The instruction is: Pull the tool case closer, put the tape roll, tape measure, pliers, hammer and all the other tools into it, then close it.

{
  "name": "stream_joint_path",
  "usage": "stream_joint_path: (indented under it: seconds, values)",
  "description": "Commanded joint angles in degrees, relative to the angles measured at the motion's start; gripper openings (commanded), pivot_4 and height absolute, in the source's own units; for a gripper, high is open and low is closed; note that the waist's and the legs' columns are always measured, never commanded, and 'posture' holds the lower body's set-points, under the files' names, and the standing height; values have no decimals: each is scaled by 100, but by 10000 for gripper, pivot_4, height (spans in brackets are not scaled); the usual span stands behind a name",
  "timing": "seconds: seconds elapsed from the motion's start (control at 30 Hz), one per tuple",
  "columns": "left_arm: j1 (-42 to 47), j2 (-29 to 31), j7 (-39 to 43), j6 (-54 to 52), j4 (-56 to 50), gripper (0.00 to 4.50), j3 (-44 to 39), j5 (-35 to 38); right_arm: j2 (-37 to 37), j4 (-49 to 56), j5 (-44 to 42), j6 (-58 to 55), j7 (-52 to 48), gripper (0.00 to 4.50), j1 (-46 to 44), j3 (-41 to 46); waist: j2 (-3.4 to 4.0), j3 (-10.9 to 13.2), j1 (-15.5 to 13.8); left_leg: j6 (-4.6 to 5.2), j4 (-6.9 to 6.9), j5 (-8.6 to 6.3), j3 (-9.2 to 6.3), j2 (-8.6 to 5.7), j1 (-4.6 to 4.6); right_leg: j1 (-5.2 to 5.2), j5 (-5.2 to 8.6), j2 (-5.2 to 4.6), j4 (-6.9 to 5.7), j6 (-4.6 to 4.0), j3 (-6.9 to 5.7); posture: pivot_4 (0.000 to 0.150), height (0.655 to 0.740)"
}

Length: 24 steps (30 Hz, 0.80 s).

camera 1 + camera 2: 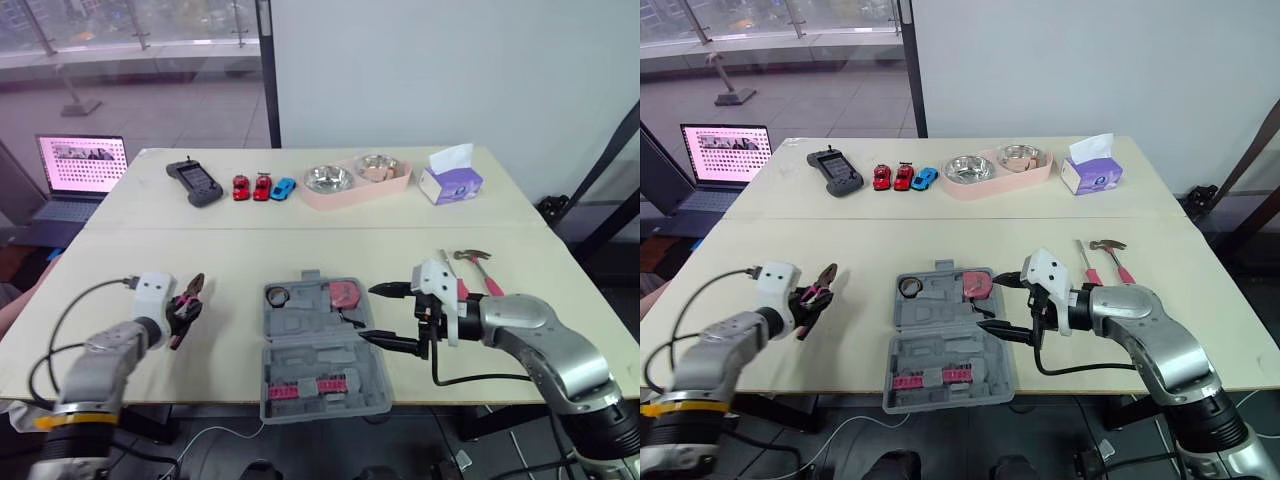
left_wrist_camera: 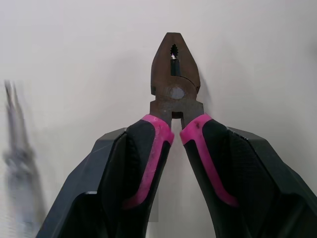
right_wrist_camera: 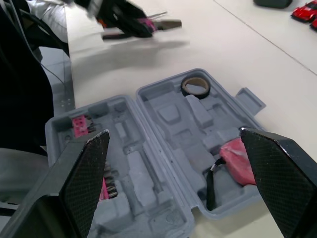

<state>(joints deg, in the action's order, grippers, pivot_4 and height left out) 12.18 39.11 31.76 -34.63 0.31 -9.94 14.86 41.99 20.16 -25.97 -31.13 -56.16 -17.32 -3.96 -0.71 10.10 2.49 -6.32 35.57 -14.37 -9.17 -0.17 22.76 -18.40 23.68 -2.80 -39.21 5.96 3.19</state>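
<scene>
Left of the open grey plastic tool case [image 1: 320,350] on the cream bench [image 1: 330,250], the left hand [image 1: 182,315] clamps the pink-and-black-handled pliers [image 2: 174,99], nose pointing forward; the case lies to its right. The right hand [image 1: 373,313] gapes empty at the case's right edge.

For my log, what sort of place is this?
Likely an office or lab test area: a laptop beside the table, large windows behind, and props like toy cars and a tool case.

You see a matt grey moulded-plastic tool case [image 1: 318,362], pliers [image 2: 173,94] with a dull dark metal head and smooth pink-and-black grips, a smooth matt tabletop [image 1: 300,250], and shiny metal bowls [image 1: 327,179].
</scene>
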Motion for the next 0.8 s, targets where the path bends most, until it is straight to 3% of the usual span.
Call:
stream_joint_path:
  seconds: [0.03,0.2,0.33,0.53,0.8]
  values:
    - [-150,601,1037,158,-605,24811,201,162,113,204,-20,138,-118,45000,-7,96,5,3,-5,2,0,-1,1,-2,0,1,0,-3,0,0,0,1500,7400]
    - [-22,1498,2790,772,-779,24811,757,235,227,310,142,237,-274,45000,-97,-126,6,12,-12,18,-2,-10,0,-2,6,-3,0,-2,4,0,-3,1500,7400]
    - [387,1762,3667,1270,-703,24811,1373,65,254,480,320,141,-305,45000,-332,-432,19,31,-5,18,-4,-10,-1,-2,8,-7,0,1,2,0,-4,1500,7400]
    - [1197,1697,4595,1322,-814,24811,2066,52,269,601,879,-204,-246,45000,-917,-1173,19,41,14,18,-3,-10,-2,-2,22,-21,0,5,-1,0,-5,1500,7400]
    - [2081,1029,4901,1480,-546,24811,2618,-148,-298,323,1481,-947,-2,45000,-1880,-2173,18,44,28,-1,34,1,-15,-2,54,-36,0,9,-11,0,-20,1500,7400]
